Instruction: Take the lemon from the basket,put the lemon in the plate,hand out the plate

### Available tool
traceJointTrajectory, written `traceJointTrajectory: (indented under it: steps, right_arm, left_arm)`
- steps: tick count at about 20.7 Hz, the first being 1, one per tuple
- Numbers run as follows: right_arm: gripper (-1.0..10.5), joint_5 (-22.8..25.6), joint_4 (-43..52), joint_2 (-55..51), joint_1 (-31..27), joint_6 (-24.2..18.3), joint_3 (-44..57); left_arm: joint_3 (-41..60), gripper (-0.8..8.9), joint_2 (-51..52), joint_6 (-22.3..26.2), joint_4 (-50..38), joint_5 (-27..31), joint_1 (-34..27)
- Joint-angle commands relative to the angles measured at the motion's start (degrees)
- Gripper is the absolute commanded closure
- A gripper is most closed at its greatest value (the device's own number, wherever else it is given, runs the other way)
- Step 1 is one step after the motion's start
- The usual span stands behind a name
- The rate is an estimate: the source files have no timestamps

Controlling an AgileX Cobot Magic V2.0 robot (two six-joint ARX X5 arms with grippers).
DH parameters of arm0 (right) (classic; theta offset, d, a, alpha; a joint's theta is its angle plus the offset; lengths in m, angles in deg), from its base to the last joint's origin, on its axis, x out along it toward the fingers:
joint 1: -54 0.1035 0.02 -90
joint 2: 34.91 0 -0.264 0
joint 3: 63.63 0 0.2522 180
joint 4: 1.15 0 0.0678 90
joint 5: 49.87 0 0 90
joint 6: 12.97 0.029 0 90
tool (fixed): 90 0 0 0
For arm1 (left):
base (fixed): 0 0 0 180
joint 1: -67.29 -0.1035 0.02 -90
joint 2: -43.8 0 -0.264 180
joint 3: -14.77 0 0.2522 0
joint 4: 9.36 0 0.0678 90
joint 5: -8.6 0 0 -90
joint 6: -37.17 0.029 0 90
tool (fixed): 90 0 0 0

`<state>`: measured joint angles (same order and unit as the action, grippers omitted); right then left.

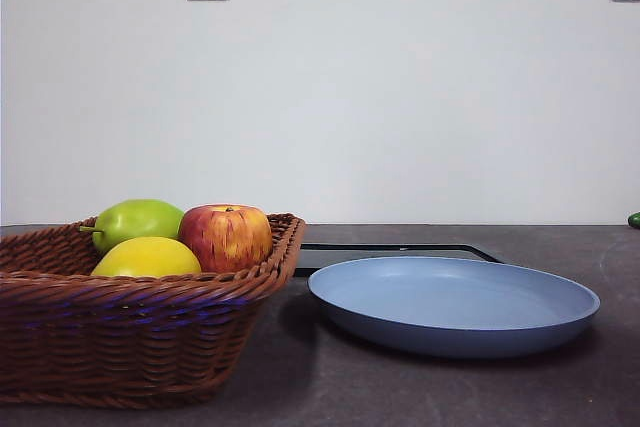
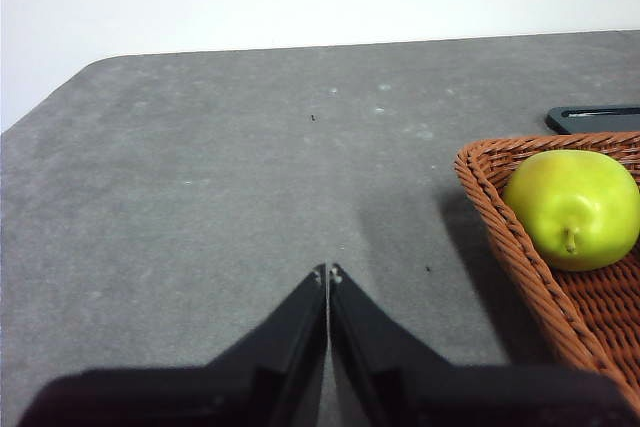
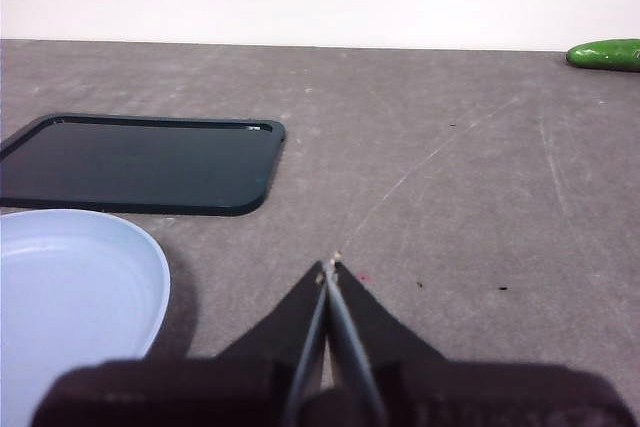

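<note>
One wicker basket (image 1: 140, 332) holds three fruits: one lemon (image 1: 146, 258) at its near side, one green pear (image 1: 137, 221) and one red-yellow apple (image 1: 226, 237) behind it. One empty blue plate (image 1: 455, 305) lies just beside the basket, before one black tray (image 3: 140, 162). Left gripper (image 2: 328, 272) and right gripper (image 3: 330, 267), jaws pressed together, hover over bare table (image 2: 200, 177); one green vegetable (image 3: 604, 54) lies far off.

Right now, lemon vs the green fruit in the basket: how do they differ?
Colour: the lemon is yellow, the green fruit is bright green. Stem: the green fruit shows a short stem at one end; none is visible on the lemon. Position: in the front view the lemon sits nearer the camera and lower, the green fruit behind it. Shared: both are smooth-skinned and lie in the basket beside the apple, untouched by either gripper.
</note>
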<state>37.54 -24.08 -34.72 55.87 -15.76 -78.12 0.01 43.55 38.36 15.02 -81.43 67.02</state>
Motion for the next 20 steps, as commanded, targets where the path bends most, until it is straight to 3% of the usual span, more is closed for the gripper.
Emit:
traceJointTrajectory:
  steps: [1, 4, 8, 12, 17, 20]
  right_arm:
    - [9.4, -0.28, 0.2, -0.15, 0.07, 3.61, 0.26]
    - [9.4, -0.42, 0.22, -0.15, 0.07, 12.94, 0.26]
    - [9.4, -0.42, 1.4, -0.15, 0.07, 24.26, 0.26]
    - [9.4, -1.05, 1.62, -0.15, 0.07, 33.44, 0.24]
    - [9.4, -4.98, 1.03, -0.13, 0.07, 34.27, -0.2]
    - [9.4, -5.01, -2.36, 0.15, 0.07, 34.27, -2.51]
  left_arm:
    - [0.66, 8.04, 0.13, -3.17, -0.33, -0.63, -0.15]
    - [0.66, 8.04, 0.13, -10.58, -0.39, -3.41, -0.15]
    - [0.66, 8.04, 0.13, -20.02, -1.07, -11.91, -0.15]
    - [0.66, 8.04, 0.13, -21.27, -3.34, -16.9, -0.15]
    - [0.5, 8.07, 0.11, -26.27, -4.2, -18.4, -0.17]
    - [-0.37, 8.07, -0.02, -29.73, -2.93, -18.01, -0.17]
